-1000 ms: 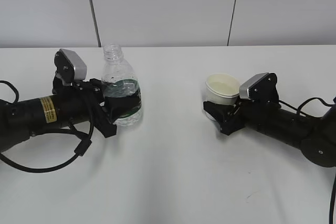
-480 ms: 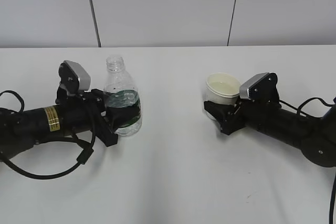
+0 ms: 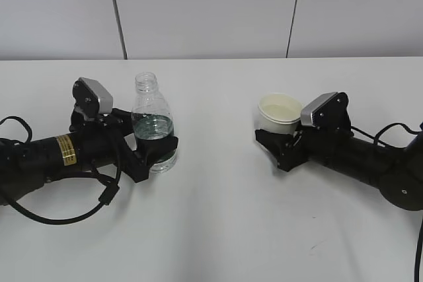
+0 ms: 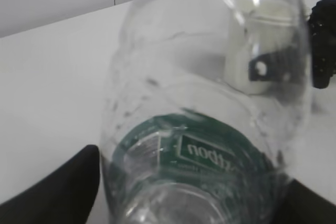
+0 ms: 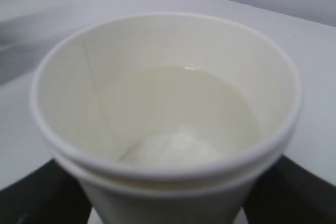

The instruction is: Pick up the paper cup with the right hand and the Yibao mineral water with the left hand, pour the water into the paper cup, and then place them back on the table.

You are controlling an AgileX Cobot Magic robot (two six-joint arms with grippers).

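1. My right wrist view shows water pooled inside the paper cup (image 5: pixel 165 124); the exterior view also shows the inside.
2. The left tool (image 3: pixel 153 152) is open around the Yibao mineral water (image 3: pixel 153 127), upright at left-centre of the tabletop (image 3: pixel 225 216).
3. The right tool (image 3: pixel 274 148) is opening around the cup at right-centre; bare tabletop lies between them.

Yibao mineral water (image 3: pixel 153 127) left on table (image 3: pixel 218 216), paper cup (image 3: pixel 279 111) right
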